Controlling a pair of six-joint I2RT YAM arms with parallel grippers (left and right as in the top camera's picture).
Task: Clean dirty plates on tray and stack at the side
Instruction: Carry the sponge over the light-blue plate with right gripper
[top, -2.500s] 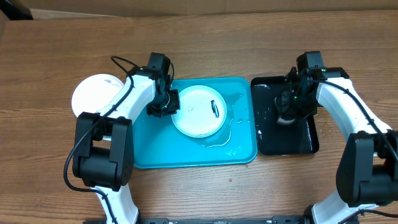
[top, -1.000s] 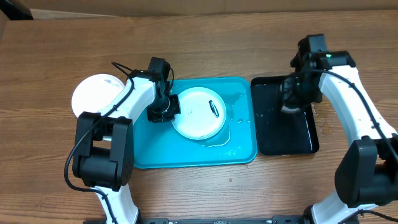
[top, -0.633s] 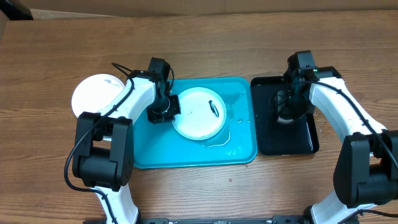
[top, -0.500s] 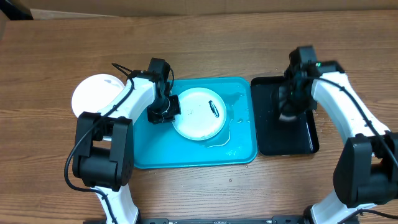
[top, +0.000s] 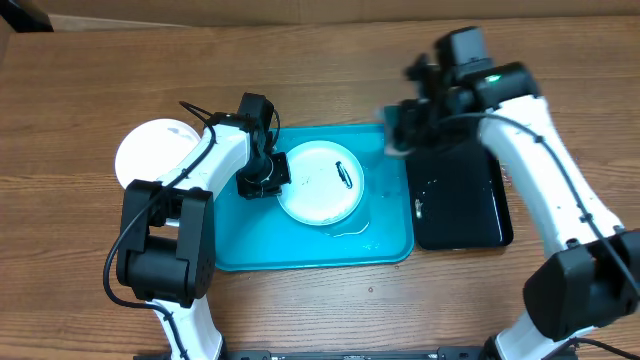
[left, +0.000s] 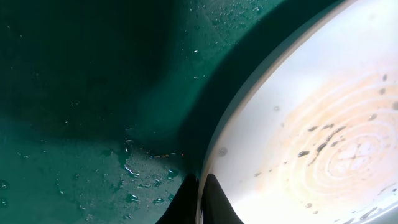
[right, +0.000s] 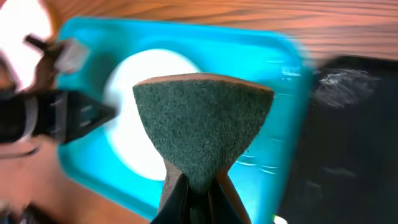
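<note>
A white dirty plate (top: 320, 182) with a dark smear lies in the middle of the turquoise tray (top: 300, 250). My left gripper (top: 262, 178) is shut on that plate's left rim; in the left wrist view the fingers (left: 200, 185) pinch the rim of the plate (left: 311, 124) above the wet tray floor (left: 74, 93). My right gripper (top: 402, 125), blurred, hovers over the tray's far right corner, shut on a green scouring sponge (right: 202, 124). In the right wrist view the gripper (right: 199, 190) holds the sponge above the plate (right: 134, 137) and the tray (right: 273, 143).
A pale round plate (top: 150, 150) sits on the wooden table left of the tray. A glossy black tray (top: 460, 205) with water lies to the right of the turquoise one. Water pools on the tray floor near the plate's right side (top: 375, 215).
My right arm has lifted off the black tray and swung up and left to the turquoise tray's far right corner, sponge still held. The left gripper has stayed at the plate's rim.
</note>
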